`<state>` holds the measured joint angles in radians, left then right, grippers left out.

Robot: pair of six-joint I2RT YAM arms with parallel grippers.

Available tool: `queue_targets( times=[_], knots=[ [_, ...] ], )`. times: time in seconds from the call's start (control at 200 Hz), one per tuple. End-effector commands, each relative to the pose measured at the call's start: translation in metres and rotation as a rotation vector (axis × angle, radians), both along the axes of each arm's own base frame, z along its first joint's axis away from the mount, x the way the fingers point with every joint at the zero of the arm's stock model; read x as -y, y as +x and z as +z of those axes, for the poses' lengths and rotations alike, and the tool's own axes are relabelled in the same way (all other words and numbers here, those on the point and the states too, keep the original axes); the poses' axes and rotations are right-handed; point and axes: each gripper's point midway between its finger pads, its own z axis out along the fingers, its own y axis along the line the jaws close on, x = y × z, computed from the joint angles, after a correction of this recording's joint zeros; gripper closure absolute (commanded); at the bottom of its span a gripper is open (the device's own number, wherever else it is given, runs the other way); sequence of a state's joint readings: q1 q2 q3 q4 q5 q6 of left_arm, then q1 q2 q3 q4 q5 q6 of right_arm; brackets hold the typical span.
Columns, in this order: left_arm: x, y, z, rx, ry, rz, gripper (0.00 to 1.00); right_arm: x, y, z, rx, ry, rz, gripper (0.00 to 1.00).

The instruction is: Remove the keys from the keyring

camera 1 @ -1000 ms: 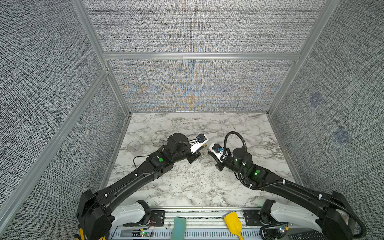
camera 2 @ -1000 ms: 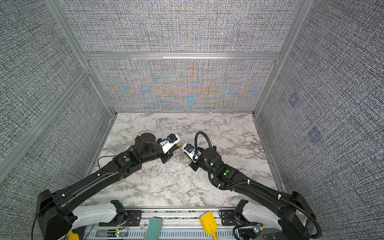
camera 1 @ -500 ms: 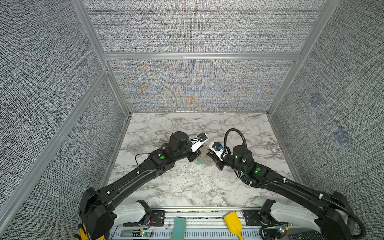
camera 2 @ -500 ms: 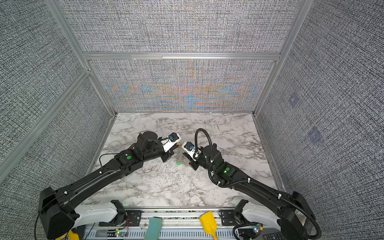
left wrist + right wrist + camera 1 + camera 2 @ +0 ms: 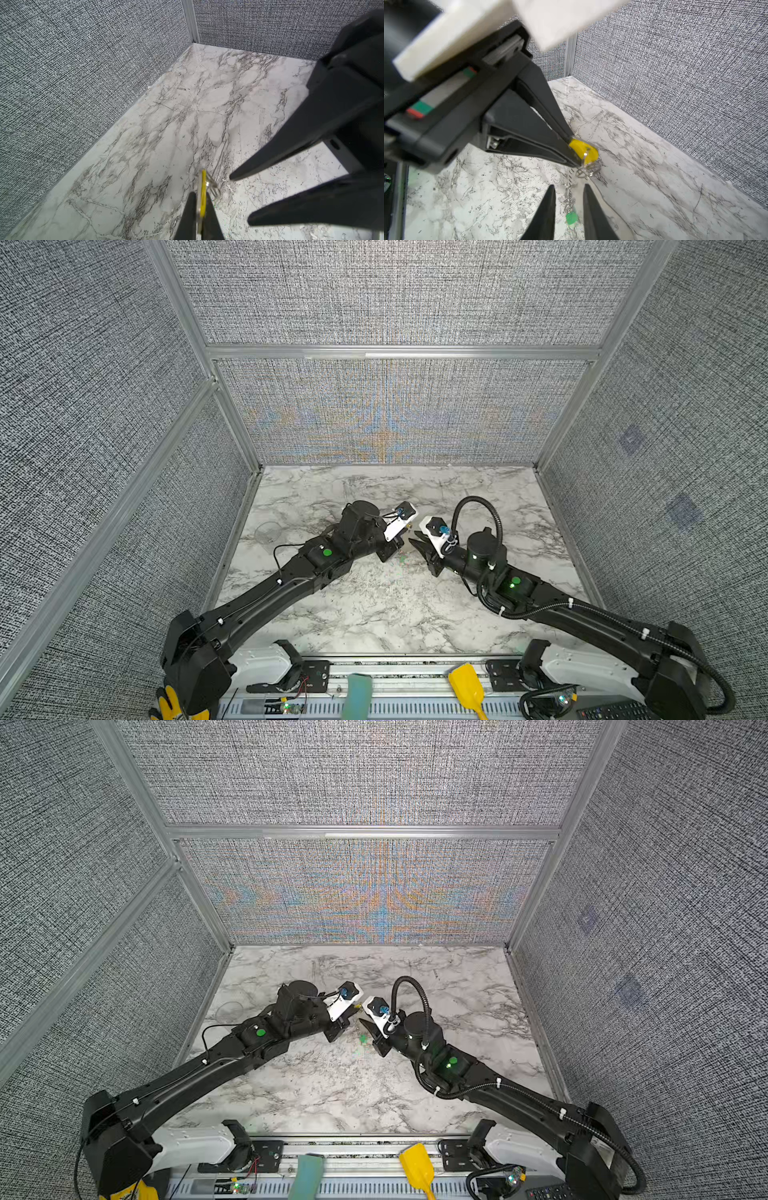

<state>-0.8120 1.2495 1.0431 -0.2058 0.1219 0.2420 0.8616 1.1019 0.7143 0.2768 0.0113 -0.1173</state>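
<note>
Pinching the yellow key tag [image 5: 583, 152] flat between the left fingers [image 5: 562, 153], closed right down on it and leaving roughly half of it poking past the tips, above the marble desk [image 5: 654, 187]. From the left wrist, seeing that tag only edge-on, as a thin yellow strip. Carrying a small wire ring [image 5: 584, 172] through the tag's hole, just under the tips. Keeping the right fingers [image 5: 550, 201] parted, gripping nothing, tips aimed at the wire ring and stopping just short of it. From the right wrist, framing in that gap a short blurred run of metal links [image 5: 569, 202], with the green key tag [image 5: 571, 218] at its far end. Cannot tell whether dangling there or lying on the desk, nor whether joined to the wire ring. In both top views, catching the green key tag [image 5: 402, 559] [image 5: 363, 1039] merely as a blurred speck between the two sets of fingers, near mid-desk.
</note>
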Motion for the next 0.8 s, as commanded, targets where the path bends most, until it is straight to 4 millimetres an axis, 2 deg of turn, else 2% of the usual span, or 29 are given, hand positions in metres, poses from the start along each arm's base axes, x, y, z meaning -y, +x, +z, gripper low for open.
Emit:
queue_targets(
  times=[0.0,0.18,0.48,0.795],
  knots=[
    [0.003,0.003,0.011,0.019,-0.034,0.009,1.00,-0.001,0.008,0.013,0.024,0.042,-0.042,0.77],
    [0.003,0.001,0.010,0.014,-0.038,0.003,1.00,0.002,0.020,0.011,0.026,0.032,-0.108,0.79],
    [0.004,0.001,0.009,0.008,-0.047,0.001,1.00,-0.005,0.016,0.007,0.014,0.033,-0.071,0.80],
    [0.005,0.000,0.007,-0.004,-0.053,0.001,1.00,-0.005,0.021,0.008,0.020,0.023,-0.099,0.77]
  ],
)
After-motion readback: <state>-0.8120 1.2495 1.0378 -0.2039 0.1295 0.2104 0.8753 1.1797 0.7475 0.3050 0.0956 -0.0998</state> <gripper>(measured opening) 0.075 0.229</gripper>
